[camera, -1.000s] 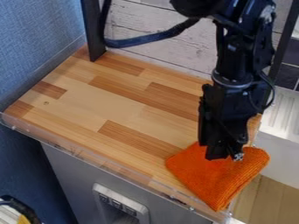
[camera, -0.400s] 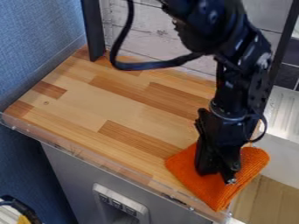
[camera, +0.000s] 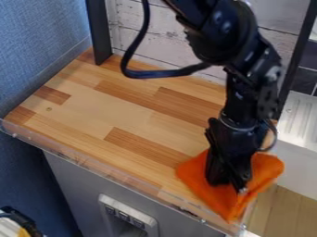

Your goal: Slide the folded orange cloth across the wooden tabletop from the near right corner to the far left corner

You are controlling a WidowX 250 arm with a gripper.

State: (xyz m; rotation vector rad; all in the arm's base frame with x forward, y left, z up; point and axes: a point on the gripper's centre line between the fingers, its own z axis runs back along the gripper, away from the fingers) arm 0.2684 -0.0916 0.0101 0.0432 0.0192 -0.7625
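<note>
And here's my black gripper (camera: 229, 186), jaws right down at the orange cloth (camera: 230, 204), which spreads around them on the wooden surface (camera: 123, 115) (clenched or released, I can't tell)! A black post (camera: 99, 34) stands well apart from them.

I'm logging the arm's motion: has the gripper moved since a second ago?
Yes. Judged against the clear strip along the wooden counter, the gripper is lower in the view and nearer that strip, at the orange cloth.
</note>
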